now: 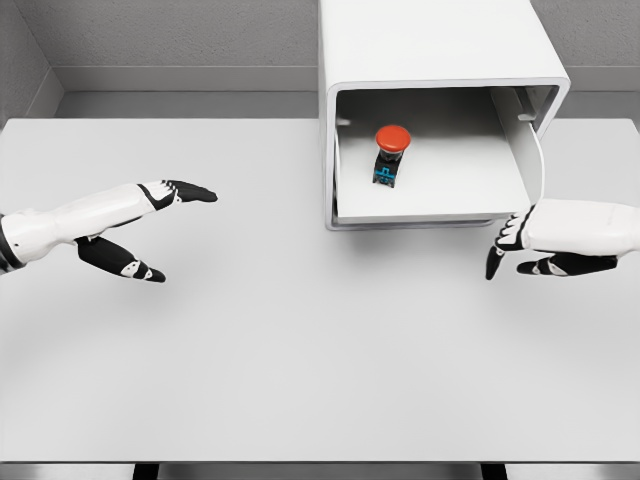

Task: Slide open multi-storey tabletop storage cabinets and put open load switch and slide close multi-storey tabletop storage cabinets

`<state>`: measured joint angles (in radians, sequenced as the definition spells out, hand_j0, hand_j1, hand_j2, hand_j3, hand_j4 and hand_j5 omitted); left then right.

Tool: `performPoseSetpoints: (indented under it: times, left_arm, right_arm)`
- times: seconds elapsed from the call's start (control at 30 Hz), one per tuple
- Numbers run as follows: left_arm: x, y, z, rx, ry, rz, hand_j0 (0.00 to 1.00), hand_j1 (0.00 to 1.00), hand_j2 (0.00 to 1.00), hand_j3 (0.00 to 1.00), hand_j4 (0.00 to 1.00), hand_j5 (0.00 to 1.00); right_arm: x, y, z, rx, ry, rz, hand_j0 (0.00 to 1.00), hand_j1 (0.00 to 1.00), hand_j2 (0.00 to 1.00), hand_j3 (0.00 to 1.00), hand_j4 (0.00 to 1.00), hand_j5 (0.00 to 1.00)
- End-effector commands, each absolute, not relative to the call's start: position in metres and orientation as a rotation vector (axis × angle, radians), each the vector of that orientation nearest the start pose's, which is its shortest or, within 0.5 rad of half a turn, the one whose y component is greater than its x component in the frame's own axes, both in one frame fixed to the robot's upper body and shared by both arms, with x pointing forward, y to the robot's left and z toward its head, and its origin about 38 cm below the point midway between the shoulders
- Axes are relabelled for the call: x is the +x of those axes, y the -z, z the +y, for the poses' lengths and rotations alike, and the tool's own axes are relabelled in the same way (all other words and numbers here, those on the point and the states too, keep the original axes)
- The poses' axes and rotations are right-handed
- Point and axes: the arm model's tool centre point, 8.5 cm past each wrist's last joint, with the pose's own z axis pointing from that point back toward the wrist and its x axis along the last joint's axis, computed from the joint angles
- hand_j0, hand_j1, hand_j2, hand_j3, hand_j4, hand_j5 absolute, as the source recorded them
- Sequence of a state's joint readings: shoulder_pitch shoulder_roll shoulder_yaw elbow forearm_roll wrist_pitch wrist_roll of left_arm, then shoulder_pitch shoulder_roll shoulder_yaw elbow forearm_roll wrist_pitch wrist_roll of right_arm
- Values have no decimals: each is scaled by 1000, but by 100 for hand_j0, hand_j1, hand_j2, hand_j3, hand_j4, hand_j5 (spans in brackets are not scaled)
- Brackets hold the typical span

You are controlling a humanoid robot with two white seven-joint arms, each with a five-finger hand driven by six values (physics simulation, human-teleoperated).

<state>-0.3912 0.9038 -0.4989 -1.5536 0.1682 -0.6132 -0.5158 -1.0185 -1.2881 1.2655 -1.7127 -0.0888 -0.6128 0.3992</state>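
Observation:
A white storage cabinet (440,45) stands at the back of the table, right of the middle. Its drawer (430,205) is pulled out toward me. Inside the drawer lies the load switch (390,153), a dark body with a red mushroom button on top. My right hand (505,245) hovers just in front of the drawer's right front corner, its fingers curled downward and holding nothing. Far to the left over the table floats my left hand (175,225), fingers stretched out and thumb spread apart from them.
The white table (300,360) spreads wide in front of the cabinet, its front edge near the bottom of the view. Grey walls rise behind the table and at the left.

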Motion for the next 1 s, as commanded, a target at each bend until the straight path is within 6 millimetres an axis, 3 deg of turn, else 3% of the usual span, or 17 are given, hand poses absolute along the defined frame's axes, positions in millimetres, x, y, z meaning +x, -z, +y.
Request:
performPoseSetpoints:
  times: [0.0, 0.97]
  left_arm:
    - [382, -212, 321, -69, 1602, -1718, 100, 100, 100, 100, 100, 100]
    - [383, -212, 321, -68, 1603, -1719, 100, 100, 100, 100, 100, 100]
  right_arm:
    - [359, -263, -340, -77, -2069, -1381, 56, 56, 56, 56, 56, 56]
    - [375, -263, -330, -68, -2054, -1417, 56, 56, 56, 56, 56, 56]
